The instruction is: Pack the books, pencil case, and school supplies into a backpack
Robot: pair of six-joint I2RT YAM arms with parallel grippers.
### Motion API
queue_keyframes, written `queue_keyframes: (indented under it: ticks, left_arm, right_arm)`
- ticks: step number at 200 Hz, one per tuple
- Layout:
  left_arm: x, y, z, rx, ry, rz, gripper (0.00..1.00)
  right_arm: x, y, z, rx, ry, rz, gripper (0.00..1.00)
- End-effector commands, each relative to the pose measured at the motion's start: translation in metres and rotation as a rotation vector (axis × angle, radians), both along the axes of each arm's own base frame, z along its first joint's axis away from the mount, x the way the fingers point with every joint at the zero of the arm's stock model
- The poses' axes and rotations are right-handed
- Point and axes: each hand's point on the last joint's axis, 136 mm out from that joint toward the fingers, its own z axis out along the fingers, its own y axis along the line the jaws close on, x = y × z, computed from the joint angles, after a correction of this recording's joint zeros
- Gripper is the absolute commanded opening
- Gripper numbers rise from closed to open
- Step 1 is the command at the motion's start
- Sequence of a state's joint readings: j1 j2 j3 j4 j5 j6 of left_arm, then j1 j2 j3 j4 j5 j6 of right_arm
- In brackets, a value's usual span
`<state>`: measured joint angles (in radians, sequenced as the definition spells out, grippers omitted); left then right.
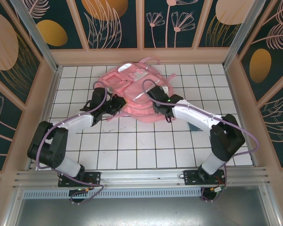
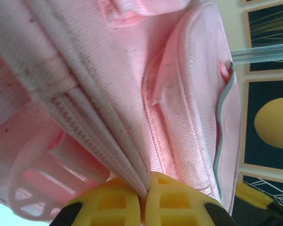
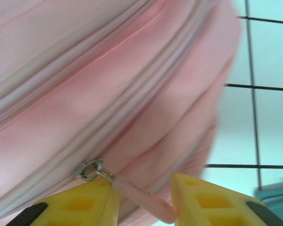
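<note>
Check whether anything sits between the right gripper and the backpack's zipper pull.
Nothing visible does. The zipper pull lies in the gap between the right gripper's parted fingers, right against the backpack.

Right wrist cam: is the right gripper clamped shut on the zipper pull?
No: the right gripper stands open, and the pink zipper pull lies in the gap between its yellow fingers.

On the surface (image 1: pixel 132 150), toward the far middle: backpack (image 1: pixel 132 87). At its near left edge, pinching a fold of fabric: left claw (image 1: pixel 116 104). At its near right edge: right claw (image 1: pixel 156 107), zip pull (image 3: pixel 139 194) between the parted fingers.
</note>
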<state>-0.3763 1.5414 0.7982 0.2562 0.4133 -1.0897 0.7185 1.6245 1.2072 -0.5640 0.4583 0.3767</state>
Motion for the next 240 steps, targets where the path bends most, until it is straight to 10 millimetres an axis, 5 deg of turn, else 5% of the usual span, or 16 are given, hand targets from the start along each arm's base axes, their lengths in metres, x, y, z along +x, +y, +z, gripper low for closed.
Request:
queue_keyframes:
  ticks: [1,39,90,130,146,164,186,240]
  left_arm:
    - [0.014,0.013,0.013,0.044,-0.070,0.038,0.03]
    - [0.020,0.015,0.017,0.062,-0.081,0.038,0.04]
    - [0.026,0.042,0.016,0.137,-0.090,0.086,0.06]
    - [0.031,0.065,0.006,0.187,-0.069,0.107,0.10]
    - [0.034,0.079,0.000,0.230,-0.047,0.130,0.18]
    - [0.030,0.091,0.000,0.277,-0.031,0.166,0.49]
    - [0.021,0.101,0.008,0.301,-0.037,0.206,0.70]
    - [-0.007,0.112,0.011,0.289,-0.035,0.253,0.83]
  right_arm:
    - [-0.002,-0.007,0.015,0.011,-0.039,0.020,0.34]
    - [-0.017,0.038,0.020,0.235,-0.019,0.241,0.42]
    - [-0.002,0.028,0.018,0.257,-0.012,0.198,0.48]
    - [-0.013,0.062,0.002,0.251,0.098,0.411,0.50]
    - [-0.012,0.074,-0.003,0.187,0.105,0.423,0.52]
    - [-0.010,0.083,-0.011,0.127,0.113,0.413,0.53]
    - [-0.010,0.090,-0.018,0.079,0.128,0.397,0.51]
    - [-0.020,0.086,-0.038,-0.072,0.176,0.404,0.43]
